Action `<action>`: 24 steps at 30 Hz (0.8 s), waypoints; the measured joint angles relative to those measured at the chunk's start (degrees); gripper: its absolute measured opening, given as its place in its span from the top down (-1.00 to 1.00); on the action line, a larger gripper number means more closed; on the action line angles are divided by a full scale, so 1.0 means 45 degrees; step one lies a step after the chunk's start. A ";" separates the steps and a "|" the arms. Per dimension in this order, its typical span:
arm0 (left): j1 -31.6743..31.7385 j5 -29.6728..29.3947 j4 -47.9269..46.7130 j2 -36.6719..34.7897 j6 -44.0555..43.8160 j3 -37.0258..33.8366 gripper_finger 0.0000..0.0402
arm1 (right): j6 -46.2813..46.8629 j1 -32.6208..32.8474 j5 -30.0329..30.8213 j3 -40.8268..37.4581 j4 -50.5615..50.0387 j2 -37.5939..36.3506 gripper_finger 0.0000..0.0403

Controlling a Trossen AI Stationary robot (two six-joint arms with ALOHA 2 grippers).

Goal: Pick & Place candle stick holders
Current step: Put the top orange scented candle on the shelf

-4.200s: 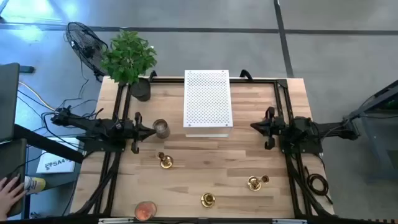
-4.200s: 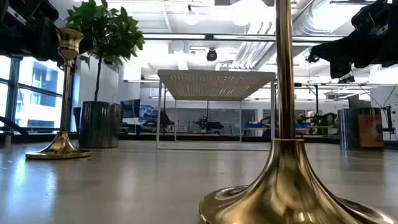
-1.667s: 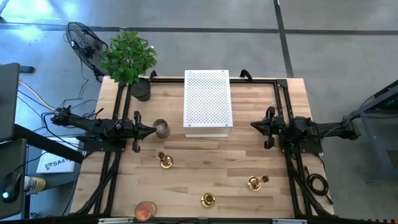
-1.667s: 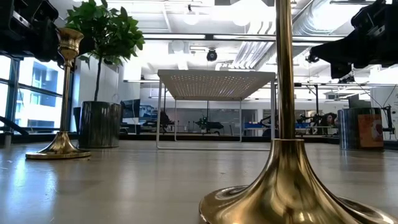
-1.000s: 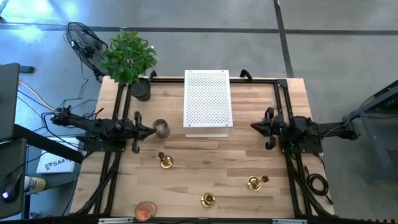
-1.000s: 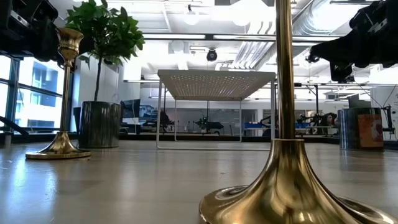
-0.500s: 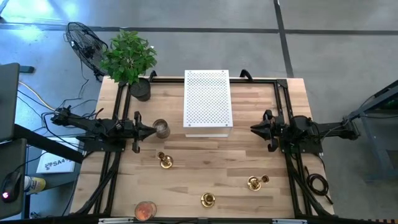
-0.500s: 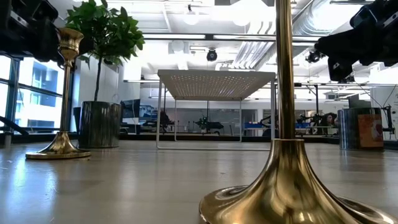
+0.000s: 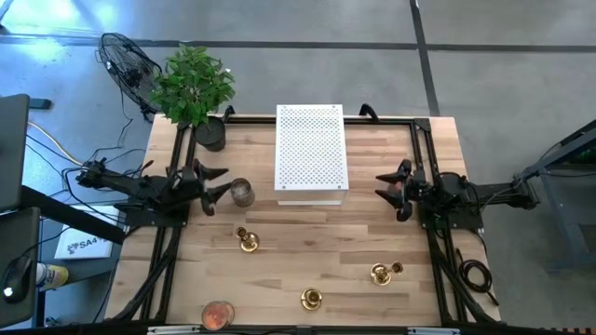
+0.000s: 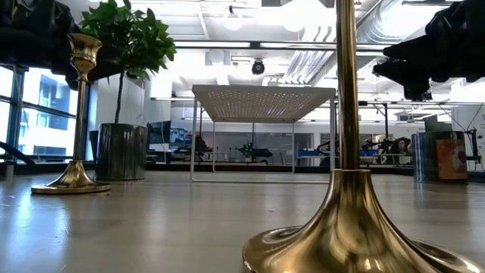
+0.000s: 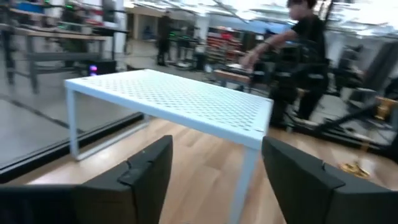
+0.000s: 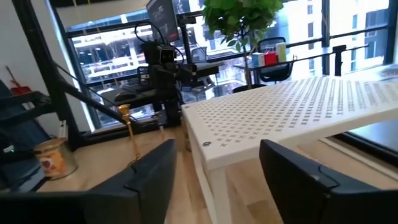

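Observation:
Three gold candle stick holders stand upright on their round bases on the wooden table: one left of centre [image 9: 248,242], one at the near edge [image 9: 311,299] and one to the right [image 9: 382,273]. In the low view one holder [image 10: 345,189] fills the foreground and another [image 10: 79,114] stands at the left. My left gripper [image 9: 217,183] hovers open at the table's left, beside a tin can [image 9: 241,193]. My right gripper [image 9: 391,188] hovers open at the table's right. Both point at the white perforated shelf [image 9: 311,154] and hold nothing [image 11: 214,186] [image 12: 217,186].
The white shelf stands on thin legs [image 10: 261,95] at the table's far middle. A potted plant [image 9: 194,88] is at the far left corner, and a tin can with an orange label stands at the near edge. A person [image 11: 305,37] stands in the room beyond.
Both grippers have opened from shut, their fingers spreading apart while the arms hover in about the same places. The candle stick holders have not moved.

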 joint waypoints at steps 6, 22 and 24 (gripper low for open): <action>0.0000 -0.1340 0.0760 0.0000 -0.0001 0.0024 -0.26 | -0.0546 -0.0001 0.0253 -0.0002 0.0110 0.0000 -0.22; 0.0000 -0.1859 0.1177 0.0000 0.0398 0.0049 -0.26 | -0.0570 -0.0005 0.0422 0.0139 0.0199 0.0001 -0.22; 0.0000 -0.1629 0.1141 0.0000 0.0432 0.0053 -0.26 | -0.0689 0.0000 0.0259 0.0551 0.0262 0.0013 -0.22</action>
